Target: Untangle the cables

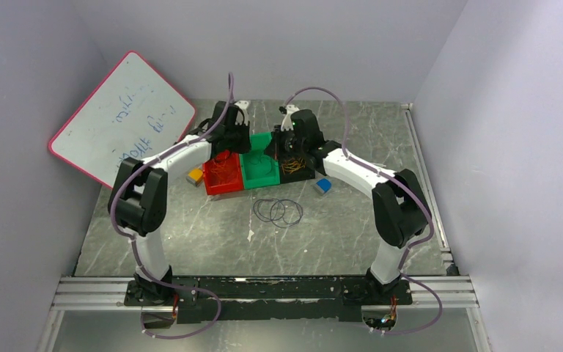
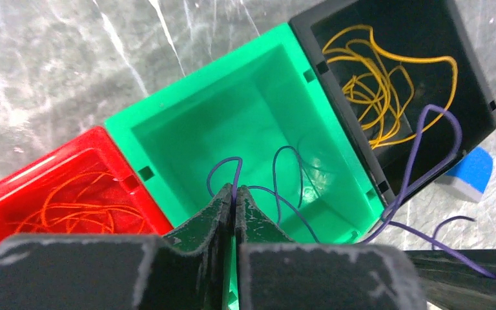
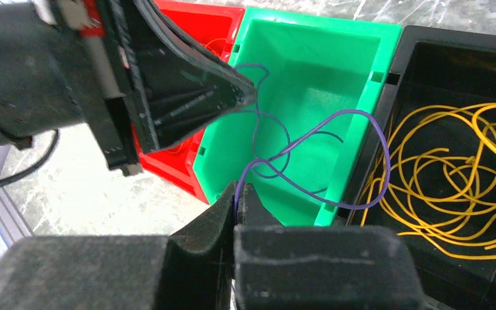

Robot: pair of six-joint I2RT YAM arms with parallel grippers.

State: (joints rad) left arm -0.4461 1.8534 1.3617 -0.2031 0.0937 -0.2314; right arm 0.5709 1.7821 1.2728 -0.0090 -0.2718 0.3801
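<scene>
My left hand and right hand are both pinching the purple cable, which hangs looped above the green bin. It's thin, light, floppy, springy; I'd hold near the crossing, pull gently.

Seemingly purple cable, green bin; orange cable in red bin, yellow cable in black bin.
</scene>
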